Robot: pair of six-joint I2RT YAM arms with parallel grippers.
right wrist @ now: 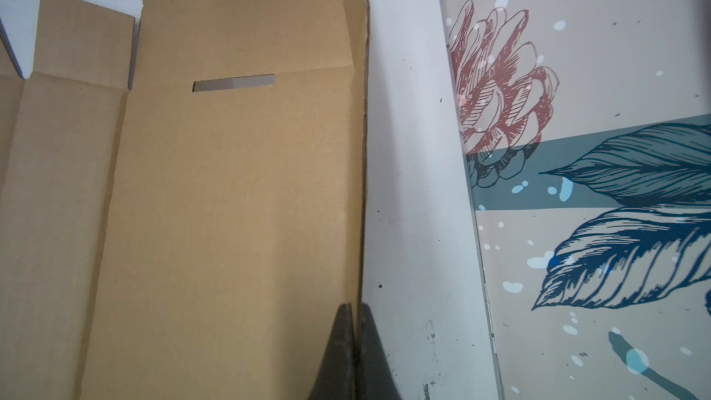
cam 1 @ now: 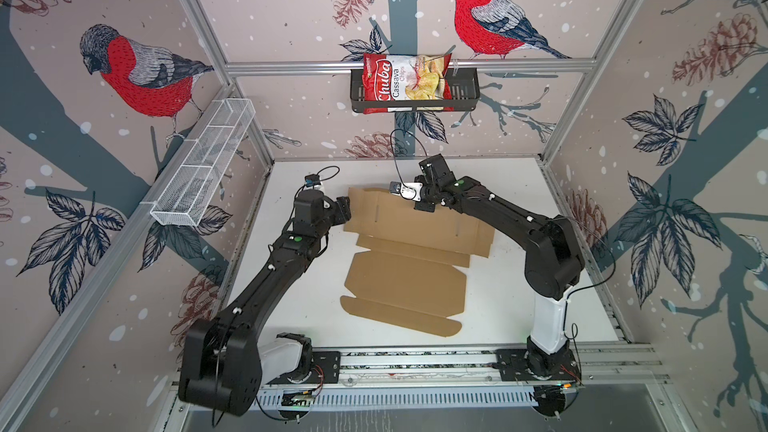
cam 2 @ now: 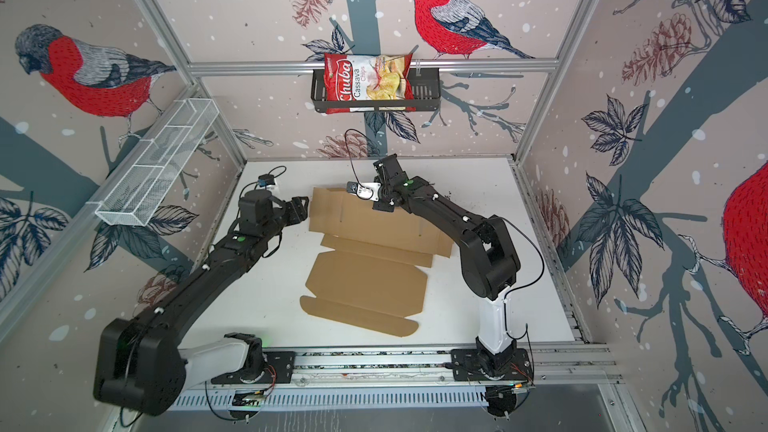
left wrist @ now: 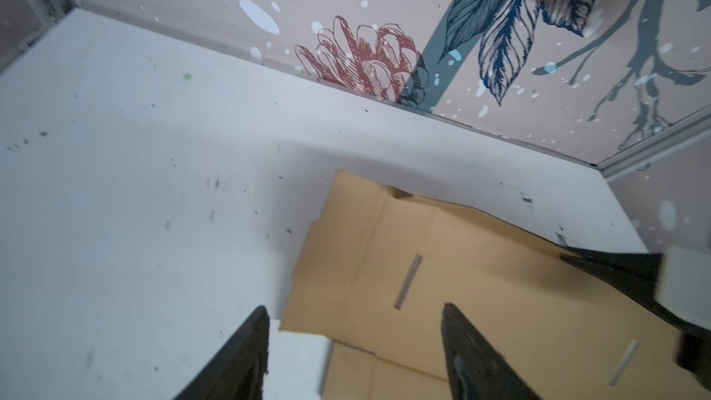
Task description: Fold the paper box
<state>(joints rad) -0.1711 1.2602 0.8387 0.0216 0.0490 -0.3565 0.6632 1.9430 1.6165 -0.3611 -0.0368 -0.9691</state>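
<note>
In both top views the black right arm [cam 1: 498,211] covers the far right part of the paper box [cam 1: 407,280], a plain brown corrugated cardboard sheet. That arm's fingers are hidden beneath the wrist camera [cam 1: 400,189], so we see them only in the wrist views. The left wrist view cuts the sheet off at the frame edge.

The sheet is die-cut and unfolded, with creases, side flaps and narrow slots [right wrist: 234,83]. It lies flat in the middle of the white table [cam 1: 503,309], except for the wide far panel, which is lifted off it. Its long axis runs from the table's near edge toward the far edge, slightly skewed. The rounded tuck flap points to the near edge and the wide winged panel to the far one.

The right gripper [right wrist: 356,307] is pressed together on that panel's raised far edge. The left gripper [left wrist: 354,307] stands spread, holding nothing, just beside the sheet's far left corner. It does not touch the cardboard.
</note>
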